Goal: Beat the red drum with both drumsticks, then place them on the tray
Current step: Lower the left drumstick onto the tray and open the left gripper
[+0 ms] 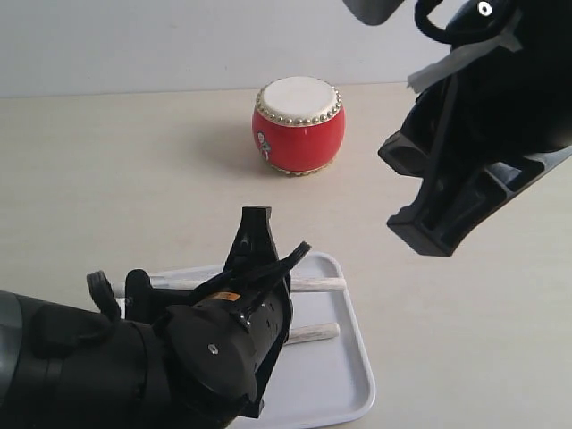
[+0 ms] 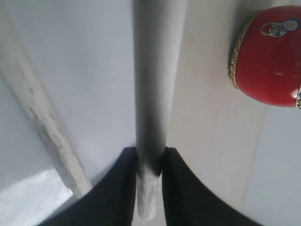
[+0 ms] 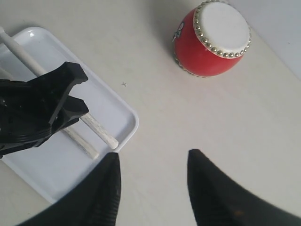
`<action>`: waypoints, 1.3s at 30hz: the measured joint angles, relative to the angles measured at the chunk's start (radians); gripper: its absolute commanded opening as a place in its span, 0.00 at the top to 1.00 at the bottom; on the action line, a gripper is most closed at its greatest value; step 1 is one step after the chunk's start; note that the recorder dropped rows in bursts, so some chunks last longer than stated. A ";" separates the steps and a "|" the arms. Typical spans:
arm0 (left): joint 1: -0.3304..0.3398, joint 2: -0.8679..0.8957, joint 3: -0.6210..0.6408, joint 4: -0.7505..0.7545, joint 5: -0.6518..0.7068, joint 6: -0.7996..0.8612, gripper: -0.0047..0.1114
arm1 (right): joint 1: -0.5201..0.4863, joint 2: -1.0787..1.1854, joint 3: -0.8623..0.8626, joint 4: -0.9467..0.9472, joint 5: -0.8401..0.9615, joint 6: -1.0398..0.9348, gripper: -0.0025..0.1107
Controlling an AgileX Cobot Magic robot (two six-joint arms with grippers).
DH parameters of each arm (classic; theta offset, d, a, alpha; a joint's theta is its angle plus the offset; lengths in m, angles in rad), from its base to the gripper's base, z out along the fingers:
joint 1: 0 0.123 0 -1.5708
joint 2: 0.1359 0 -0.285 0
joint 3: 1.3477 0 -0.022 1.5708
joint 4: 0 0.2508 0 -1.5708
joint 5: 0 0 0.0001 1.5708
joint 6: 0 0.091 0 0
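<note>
The red drum [image 1: 299, 125] [image 3: 214, 40] [image 2: 268, 61] stands upright on the table beyond the tray. The white tray [image 1: 344, 389] [image 3: 128, 115] [image 2: 84, 56] lies at the near middle. My left gripper [image 1: 277, 239] [image 2: 150, 153] [image 3: 70, 92] hangs low over the tray, shut on one drumstick [image 2: 151, 84] [image 1: 317, 284] [image 3: 101, 132]. That stick runs across the tray. The other drumstick [image 1: 313, 333] [image 2: 44, 129] [image 3: 83, 145] lies loose on the tray beside it. My right gripper [image 1: 416, 192] [image 3: 153, 162] is open and empty, raised over bare table to the right of tray and drum.
The pale tabletop [image 1: 107, 179] stretches around the drum and tray, ending at a light wall [image 1: 134, 45] behind. The left arm's black body [image 1: 134, 357] covers the tray's near left part.
</note>
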 measured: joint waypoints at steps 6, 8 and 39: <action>0.005 0.000 0.000 -0.002 0.002 -0.016 0.96 | 0.000 0.000 0.000 -0.004 0.018 0.000 0.60; 0.006 0.000 0.000 -0.002 0.002 -0.016 0.96 | 0.000 0.000 0.000 -0.004 0.023 0.000 0.60; 0.006 -0.010 0.000 0.004 0.000 -0.016 0.59 | 0.000 0.000 0.000 -0.041 0.042 -0.022 0.80</action>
